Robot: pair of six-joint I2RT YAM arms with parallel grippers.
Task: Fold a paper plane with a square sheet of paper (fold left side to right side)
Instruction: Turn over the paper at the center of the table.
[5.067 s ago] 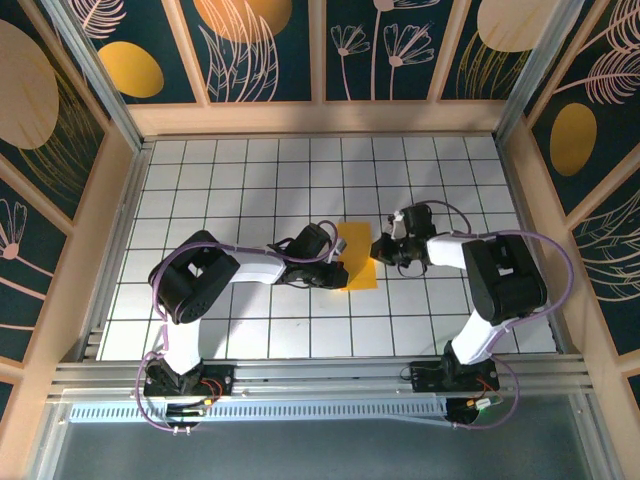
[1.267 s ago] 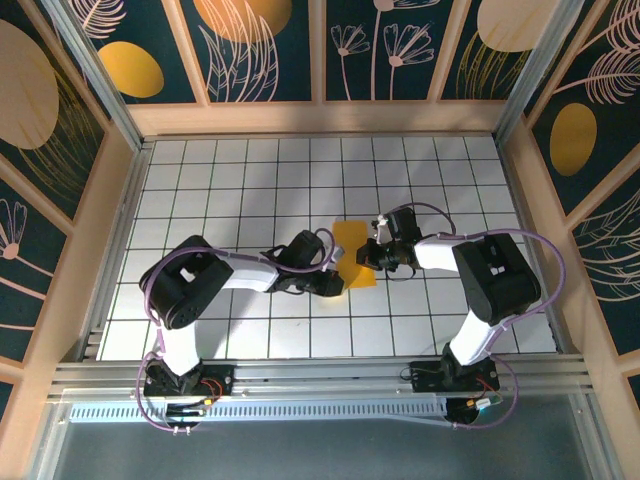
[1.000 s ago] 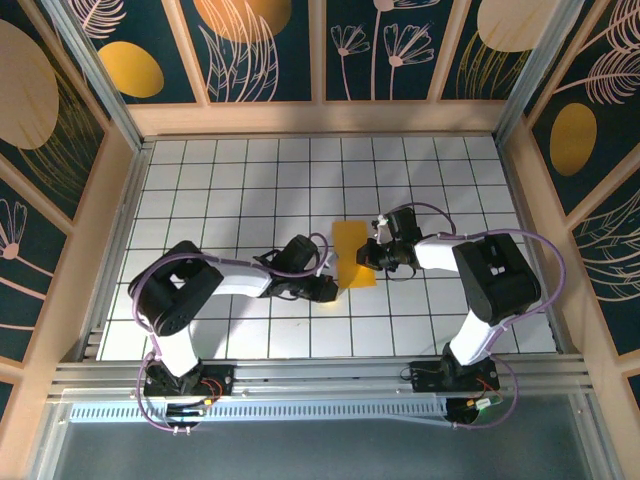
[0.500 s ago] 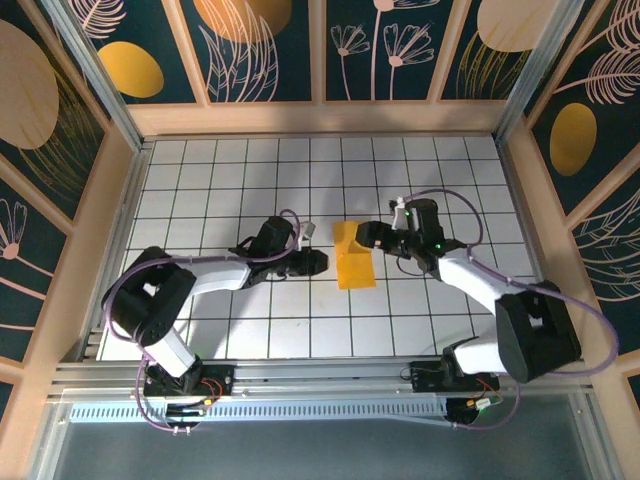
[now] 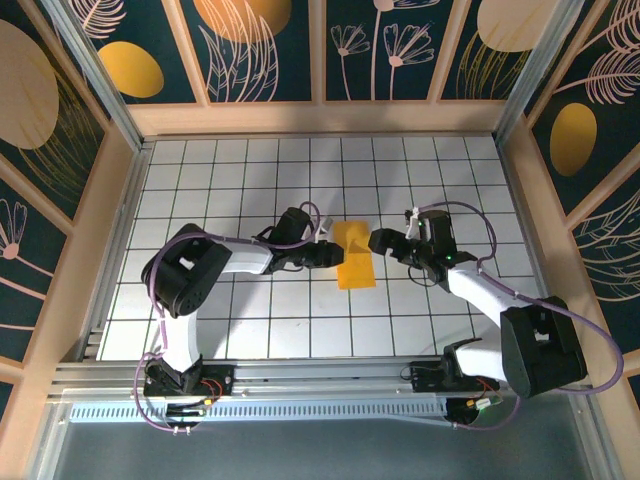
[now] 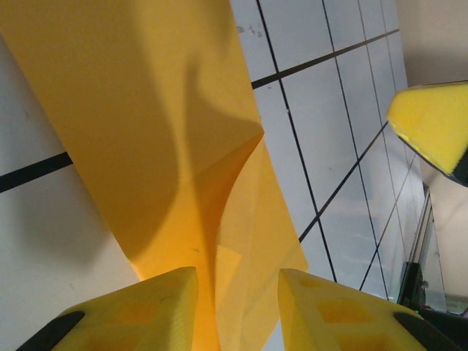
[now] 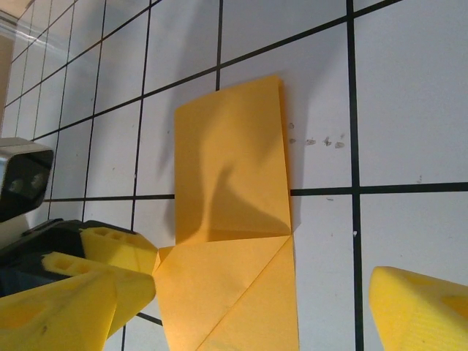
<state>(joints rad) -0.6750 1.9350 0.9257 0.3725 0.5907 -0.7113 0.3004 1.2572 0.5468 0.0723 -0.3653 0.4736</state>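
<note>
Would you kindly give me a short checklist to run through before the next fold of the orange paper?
1. The sheet of paper folded into a narrow strip: ok.
2. Layers lying flat: not ok; the left wrist view shows a flap bulging up.
3. The left claw open: ok, though the paper's edge sits between its fingers.
4. The right claw wide open, holding nothing: ok.
5. Folded edges matched: cannot tell.
</note>
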